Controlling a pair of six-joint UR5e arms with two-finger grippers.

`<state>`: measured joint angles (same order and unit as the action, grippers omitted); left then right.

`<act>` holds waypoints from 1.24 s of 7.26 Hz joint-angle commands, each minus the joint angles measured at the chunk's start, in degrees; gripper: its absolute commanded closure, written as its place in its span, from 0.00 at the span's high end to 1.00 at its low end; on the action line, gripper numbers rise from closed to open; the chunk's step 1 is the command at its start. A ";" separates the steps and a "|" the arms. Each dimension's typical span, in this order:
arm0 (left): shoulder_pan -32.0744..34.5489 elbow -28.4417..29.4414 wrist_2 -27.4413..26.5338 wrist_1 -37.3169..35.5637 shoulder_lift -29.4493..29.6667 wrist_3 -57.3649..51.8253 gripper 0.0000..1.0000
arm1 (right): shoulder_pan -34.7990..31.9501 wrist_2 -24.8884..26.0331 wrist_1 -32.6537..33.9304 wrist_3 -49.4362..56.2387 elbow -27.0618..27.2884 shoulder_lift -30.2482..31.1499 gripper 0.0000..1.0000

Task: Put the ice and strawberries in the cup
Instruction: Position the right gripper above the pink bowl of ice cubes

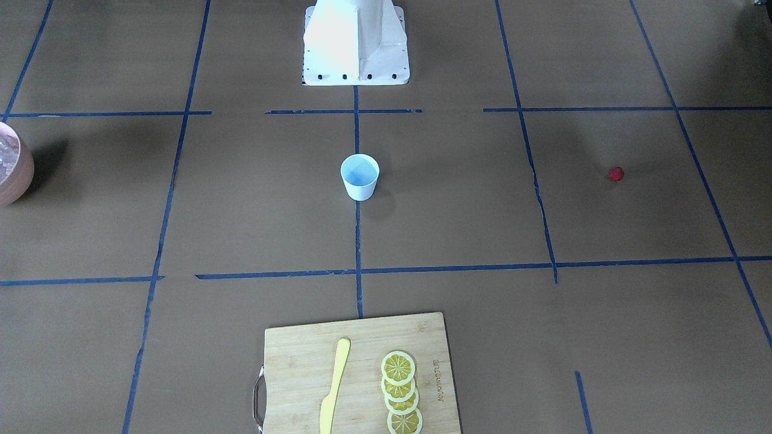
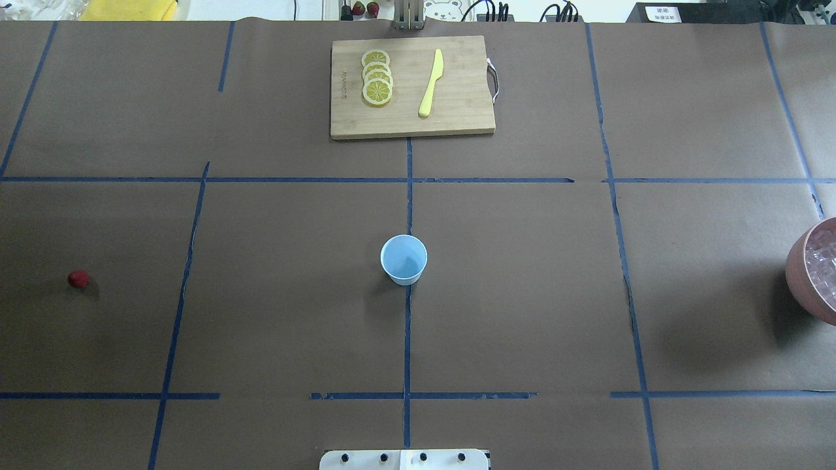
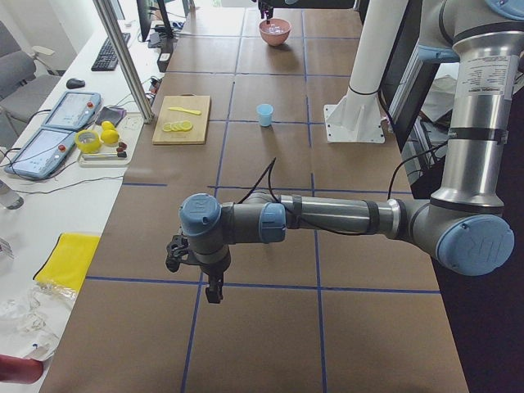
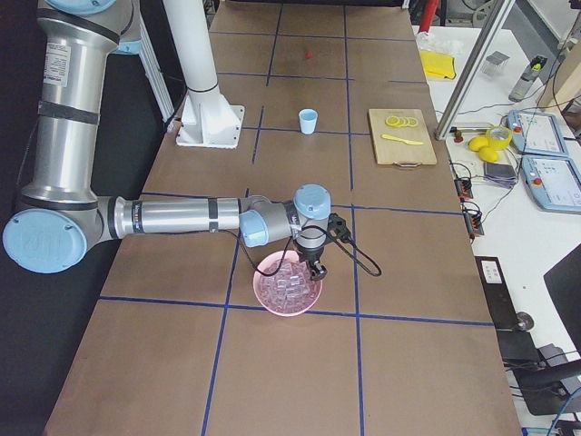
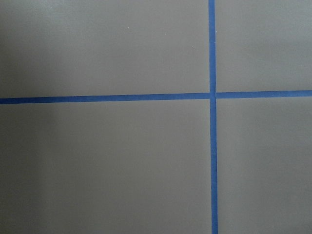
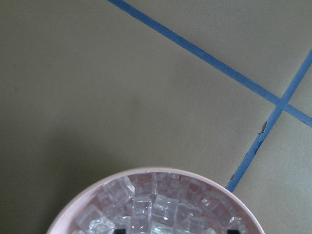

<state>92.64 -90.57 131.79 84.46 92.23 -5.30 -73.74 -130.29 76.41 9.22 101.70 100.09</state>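
The cup [image 2: 403, 260] stands upright at the table's [image 2: 522, 294] middle, on the centre tape line. It is empty, its light blue inside showing, with bare brown paper on every side. The nearest things are the robot's base [image 1: 356, 42] behind it and the board [image 2: 464, 85] across from it at the far edge.

The board holds a row of overlapping lemon slices [image 2: 377, 77] and a yellow knife [image 2: 431, 83] lying beside them without touching.

The strawberry [image 2: 78, 279] lies alone on the paper on the robot's left, well apart from the cup, with open room all round.

The pink bowl [image 2: 800, 274] sits near the table's right end and is cut off by the overhead view's edge. It is heaped with ice [image 6: 156, 204], and all the cubes seen are inside it.

The right gripper [image 4: 317, 271] hangs just over the bowl, pointing down. In the right wrist view, two dark fingertips [image 6: 236, 226] peek in at the bottom edge. They are set apart with cubes between them and are not clamped on anything.

The left gripper [image 3: 214, 288] points down above bare paper near the table's left end, close to a tape line. Its wrist view shows only paper and crossing tape. I cannot tell whether its fingers are apart or together.
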 commanded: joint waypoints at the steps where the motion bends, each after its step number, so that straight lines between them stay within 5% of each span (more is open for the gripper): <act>1: 0.00 -0.05 0.22 0.00 -0.03 -0.06 1.00 | 1.67 -0.05 -0.04 0.01 -0.10 0.02 0.49; 9: 0.00 -0.14 0.57 0.00 -0.03 0.03 1.00 | 2.90 0.04 0.14 0.01 -2.64 0.10 0.49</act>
<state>92.64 -90.68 132.16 84.46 92.20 -5.27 -70.84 -130.23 76.70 9.24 99.77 100.16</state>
